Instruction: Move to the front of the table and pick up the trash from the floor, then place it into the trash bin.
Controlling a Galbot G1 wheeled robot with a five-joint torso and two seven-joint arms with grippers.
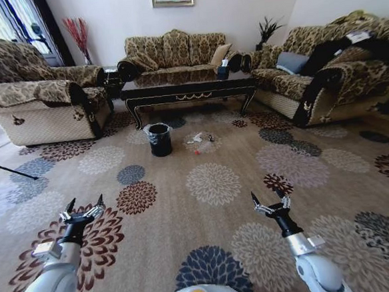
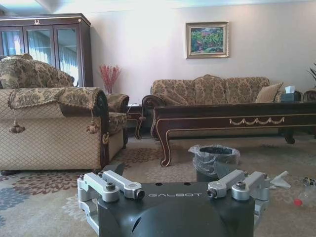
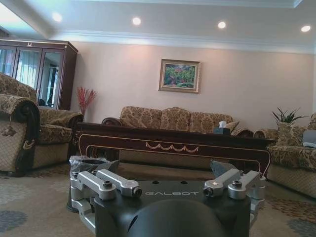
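Robot stands well back from the table (image 1: pixel 189 88) on a floral carpet (image 1: pixel 214 183), both arms held low and forward, roughly symmetric, forearms angled up and away from the body, wrists pointing toward the sofas. Left gripper (image 1: pixel 83 207) sits at lower left of the head view over a dark red flower in the carpet, fingers spread apart, nothing between them. Right gripper (image 1: pixel 267 198) at lower right, same pose, fingers also spread and empty. Neither touches the floor or any object. From the left wrist view the left gripper (image 2: pixel 173 190) fills the foreground, its metal finger links splayed outward to both sides; the right gripper (image 3: pixel 168 190) reads the same in the right wrist view. Trash bin (image 1: pixel 159 139) stands upright on the carpet just in front of the table's left front leg, liner folded over its rim; it also shows behind the left gripper (image 2: pixel 214 159) and at the edge of the right wrist view (image 3: pixel 87 168). Trash (image 1: pixel 199 140) lies on the carpet just to the right of the bin, in front of the table: white crumpled bits, a tiny red bit, a small dark item, near each other. White piece and red bit visible in left wrist view too (image 2: pixel 281 180). Tissue box (image 1: pixel 223 69) sits on the table's right end. Sofas (image 1: pixel 174 52) surround the table.
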